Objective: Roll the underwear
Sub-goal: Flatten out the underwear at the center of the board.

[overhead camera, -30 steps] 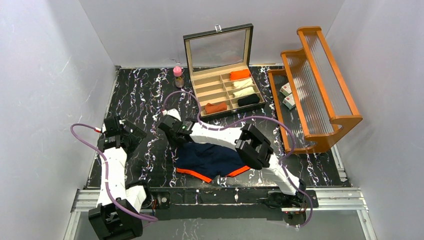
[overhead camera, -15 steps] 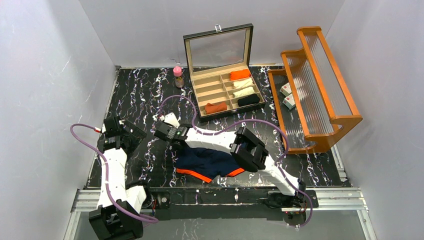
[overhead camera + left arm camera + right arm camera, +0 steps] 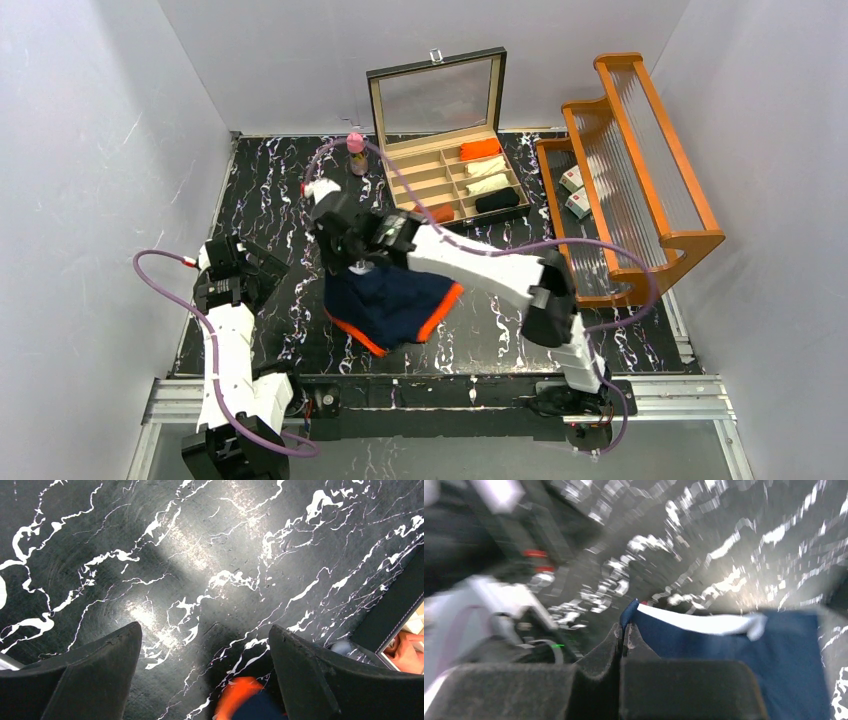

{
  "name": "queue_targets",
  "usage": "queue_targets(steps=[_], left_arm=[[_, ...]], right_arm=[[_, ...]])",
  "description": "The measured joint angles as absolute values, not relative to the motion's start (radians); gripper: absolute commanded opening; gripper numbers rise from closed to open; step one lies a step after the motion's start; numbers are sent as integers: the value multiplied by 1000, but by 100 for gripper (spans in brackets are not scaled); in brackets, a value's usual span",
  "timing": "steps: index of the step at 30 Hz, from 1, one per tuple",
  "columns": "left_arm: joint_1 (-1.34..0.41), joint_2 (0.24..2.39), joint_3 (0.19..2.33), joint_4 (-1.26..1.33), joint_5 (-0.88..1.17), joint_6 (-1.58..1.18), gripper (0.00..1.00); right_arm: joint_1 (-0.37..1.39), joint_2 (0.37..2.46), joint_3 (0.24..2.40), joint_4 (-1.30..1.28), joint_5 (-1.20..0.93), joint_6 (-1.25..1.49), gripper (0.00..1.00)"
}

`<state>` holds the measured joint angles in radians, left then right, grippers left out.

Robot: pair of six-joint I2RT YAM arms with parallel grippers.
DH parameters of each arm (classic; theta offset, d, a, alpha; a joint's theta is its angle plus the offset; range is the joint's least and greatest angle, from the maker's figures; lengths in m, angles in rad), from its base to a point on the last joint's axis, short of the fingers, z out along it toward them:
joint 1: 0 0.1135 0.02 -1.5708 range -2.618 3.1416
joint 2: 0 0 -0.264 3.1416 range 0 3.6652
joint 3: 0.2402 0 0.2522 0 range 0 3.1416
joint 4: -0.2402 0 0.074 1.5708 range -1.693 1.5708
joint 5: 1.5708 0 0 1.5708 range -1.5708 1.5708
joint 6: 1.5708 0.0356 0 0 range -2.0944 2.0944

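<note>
Cloth sits pinched between my right fingers (image 3: 623, 639), which are pressed tight together on one edge of the navy underwear (image 3: 734, 655), just beside a white strip of band. From that pinch the garment falls away to the right and toward the near side. In the overhead view it hangs below the fingers as a slack, lopsided sheet, with its orange trim running down the right edge and along the low near-left edge. Its longer span seems to run from the pinch at the far left toward the near right, and I cannot tell whether the lowest corner touches the worktop (image 3: 270, 190).

My left fingers (image 3: 95, 675) are spread wide with nothing between them, hovering over bare marble pattern to the left of the hanging cloth. A bit of orange trim and navy shows at the near edge of their view, close to the right-hand finger. So the cloth's left edge lies nearer the left arm than the free low corner does. I judge that corner is what needs catching before the piece can be spread flat and rolled.

The rust-orange underwear (image 3: 432, 214) already lies rolled in a near compartment of the open box (image 3: 440, 95), behind the cloth.
</note>
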<state>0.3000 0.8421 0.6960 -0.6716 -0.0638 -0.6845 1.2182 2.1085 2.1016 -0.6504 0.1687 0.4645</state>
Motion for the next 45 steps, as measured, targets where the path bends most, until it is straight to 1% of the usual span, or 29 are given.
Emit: queue_targets(steps=[4,7,11,15,18,20,22,24,27,29,31,34,37,38,40,45], left_arm=[[300,841,696,-688,-93,-691,96],[300,841,700,-700,-116,-689,96],[300,841,713,-718,-136,-678,96],[300,841,720,-717,-114,-655,95],[300,843,720,-707,-60,-630,95],[300,846,719,-692,-3,-612,93],[300,852,715,-660,79,-589,93],[300,863,702,-611,186,-564,91],[287,893,679,-532,347,-537,88],[218,928,676,-489,396,-522,86],[58,971,684,-451,397,-505,84],[-236,1059,732,-419,349,-469,81],[-445,1138,783,-398,294,-422,78],[-500,1166,799,-396,274,-406,75],[-570,1209,815,-395,255,-391,71],[-649,1277,816,-402,227,-387,62]], right_arm=[[1210,1900,2111,-589,93,464,1],[1168,1720,2013,-527,29,472,1],[1007,1446,1717,-453,-38,525,1],[777,1240,1298,-411,-48,554,1],[716,1235,1036,-436,-46,567,1],[715,1290,913,-451,-55,571,1],[717,1358,833,-486,-62,573,1],[716,1387,803,-514,-66,574,1],[715,1375,811,-514,-69,574,1],[713,1374,836,-510,-71,574,1],[712,1383,867,-498,-73,574,1],[707,1410,909,-484,-76,574,1],[700,1421,917,-471,-78,574,1],[699,1422,917,-471,-78,574,19],[695,1422,917,-465,-72,553,2],[689,1418,916,-452,-2,523,1]])
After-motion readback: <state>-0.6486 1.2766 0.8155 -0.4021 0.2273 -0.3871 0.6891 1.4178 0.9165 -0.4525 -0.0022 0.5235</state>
